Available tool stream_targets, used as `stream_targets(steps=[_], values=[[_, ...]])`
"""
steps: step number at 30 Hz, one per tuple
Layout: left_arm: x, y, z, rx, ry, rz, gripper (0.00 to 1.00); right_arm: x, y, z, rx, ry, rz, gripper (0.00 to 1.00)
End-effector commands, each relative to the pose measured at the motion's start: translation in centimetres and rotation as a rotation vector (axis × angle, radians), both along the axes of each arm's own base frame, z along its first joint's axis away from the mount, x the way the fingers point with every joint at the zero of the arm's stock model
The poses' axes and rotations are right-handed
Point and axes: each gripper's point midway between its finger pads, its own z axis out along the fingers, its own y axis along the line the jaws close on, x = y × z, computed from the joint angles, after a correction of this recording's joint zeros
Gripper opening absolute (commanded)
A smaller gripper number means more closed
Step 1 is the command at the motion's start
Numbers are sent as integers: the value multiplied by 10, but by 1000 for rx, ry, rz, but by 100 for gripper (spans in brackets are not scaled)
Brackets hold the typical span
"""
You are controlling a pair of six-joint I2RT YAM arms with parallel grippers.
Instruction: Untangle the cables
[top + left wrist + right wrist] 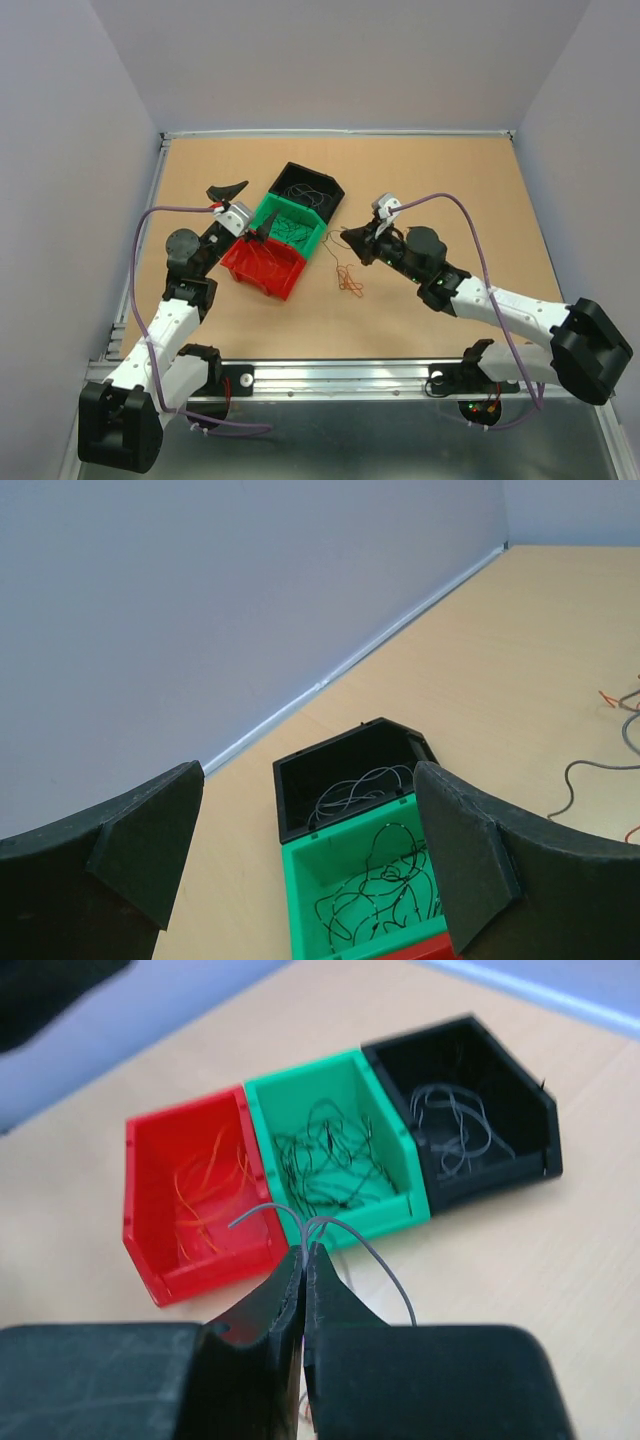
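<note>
On my desk [450,200] three bins stand touching in a slanted row, left of centre. The nearest bin [262,268] comes first, the middle bin [292,228] is behind and right of it, and the farthest bin [308,188] is behind that — each with wires [330,1160] in it. A small tangle [348,278] lies on the desk just right of the nearest bin. The left fingers [228,189] hang over the row's left side. The right fingers [350,238] sit just right of the middle bin, behind the tangle — a strand [270,1206] between them.
</note>
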Motion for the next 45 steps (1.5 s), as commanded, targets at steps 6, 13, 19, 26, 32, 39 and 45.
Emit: stream_targets(steps=[6,13,19,26,32,39,45], values=[[1,4,21,-11,-89,23,99,39,3,67,124,-177,-143,0],[-1,1,17,2,-83,2,99,55,18,133,240,-268,-152,1],[-6,-12,2,58,-73,-87,99,50,15,194,321,-364,-144,1],[-6,-19,-2,48,-40,-128,99,31,-4,261,434,-445,-143,0],[1,-25,0,-21,-12,-159,99,20,-15,293,496,-462,-144,1],[-30,-70,5,-16,-3,-498,99,5,-15,308,540,-452,-86,1],[-53,-90,13,-23,-40,-608,99,0,-16,306,539,-445,-67,1]])
